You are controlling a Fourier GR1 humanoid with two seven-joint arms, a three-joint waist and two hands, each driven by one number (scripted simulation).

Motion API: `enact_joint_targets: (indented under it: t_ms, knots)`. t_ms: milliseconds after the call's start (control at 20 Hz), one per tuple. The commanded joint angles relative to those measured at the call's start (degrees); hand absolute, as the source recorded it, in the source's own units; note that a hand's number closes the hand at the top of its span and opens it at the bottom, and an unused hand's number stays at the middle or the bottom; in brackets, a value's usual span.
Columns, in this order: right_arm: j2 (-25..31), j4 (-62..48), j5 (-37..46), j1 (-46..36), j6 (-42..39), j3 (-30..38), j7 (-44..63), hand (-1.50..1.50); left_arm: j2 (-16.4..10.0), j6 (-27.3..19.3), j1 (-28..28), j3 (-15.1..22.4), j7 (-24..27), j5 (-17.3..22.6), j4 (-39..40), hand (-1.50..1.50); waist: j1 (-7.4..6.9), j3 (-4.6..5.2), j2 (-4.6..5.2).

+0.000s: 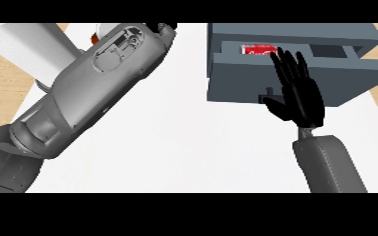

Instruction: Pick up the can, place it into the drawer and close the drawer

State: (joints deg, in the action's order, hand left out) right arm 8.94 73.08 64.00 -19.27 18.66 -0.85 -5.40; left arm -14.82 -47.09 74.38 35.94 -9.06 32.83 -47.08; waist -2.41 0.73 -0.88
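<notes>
White counter (184, 145) holds the open drawer (236, 80) with the can (258, 50) already inside; only closing remains, the right hand (301, 97) straight-fingered at its front

overall light: bright and even from where i sit; i cannot place its source.
counter (184, 145): the white top reads almost washed out.
left forearm (96, 85): pale grey on its upper face, darker toward the lower left.
drawer (310, 50): the inside is shaded darker than the faces around it, though the red can (258, 50) shows plainly.
right hand (299, 92): nearly flat black, with only a faint sheen.
</notes>
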Motion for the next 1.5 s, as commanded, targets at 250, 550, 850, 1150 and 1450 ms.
enact_joint_targets:
  t_ms: [250,550,850,1150,1450]
  knots:
    - [-1.0,-22.9,3.2,-11.6,10.4,4.2,-1.9,-1.50,-9.9,3.2,-5.6,-0.8,-7.4,-0.8,-12.1,-1.50,-0.95,-0.82,1.02]
    - [-0.8,-34.9,2.5,-21.9,17.3,8.2,-3.3,-1.50,-10.9,2.0,-9.7,-1.6,-8.2,-2.7,-15.5,-1.50,-0.38,-0.82,1.33]
    - [-0.1,-44.3,3.7,-28.5,22.5,10.5,-2.4,-1.50,-11.7,1.8,-14.2,0.0,-8.5,-4.5,-21.2,-1.50,-1.58,-0.86,1.68]
    - [2.5,-48.8,4.6,-34.7,23.4,11.7,-1.1,-1.50,-13.7,1.5,-21.1,0.0,-7.6,-5.1,-27.1,-1.50,-2.36,-0.81,1.73]
    - [2.1,-55.1,6.3,-41.6,24.8,12.6,2.1,-1.50,-16.1,3.5,-23.1,-1.4,-7.6,-5.5,-29.0,-1.50,-3.17,-0.81,2.25]
